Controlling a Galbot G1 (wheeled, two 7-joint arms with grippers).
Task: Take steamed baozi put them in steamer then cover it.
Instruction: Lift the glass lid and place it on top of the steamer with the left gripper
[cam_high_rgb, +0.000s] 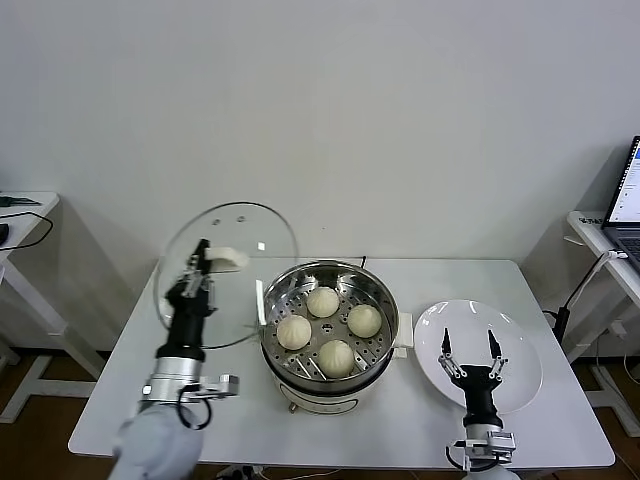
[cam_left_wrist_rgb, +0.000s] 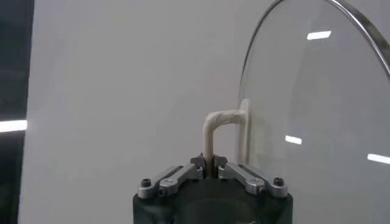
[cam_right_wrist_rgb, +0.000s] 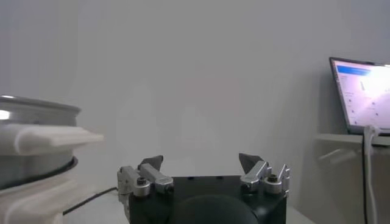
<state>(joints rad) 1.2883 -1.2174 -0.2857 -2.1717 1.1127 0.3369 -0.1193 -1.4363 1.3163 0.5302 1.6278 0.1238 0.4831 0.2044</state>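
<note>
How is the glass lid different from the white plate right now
The cover is clear glass with a metal rim and a cream handle; the plate is plain opaque white. The cover is lifted and tilted left of the steamer, held at its handle by the shut left gripper; the plate lies flat on the table to the steamer's right, under the open, empty right gripper. Both are round.

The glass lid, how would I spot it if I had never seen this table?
Find the shiny steel steamer in the middle of the white table, with four buns inside. Just to its left, the left gripper holds up the lid, tilted on edge, by its cream handle. Unlike the flat white plate, it is see-through, metal-rimmed.
</note>
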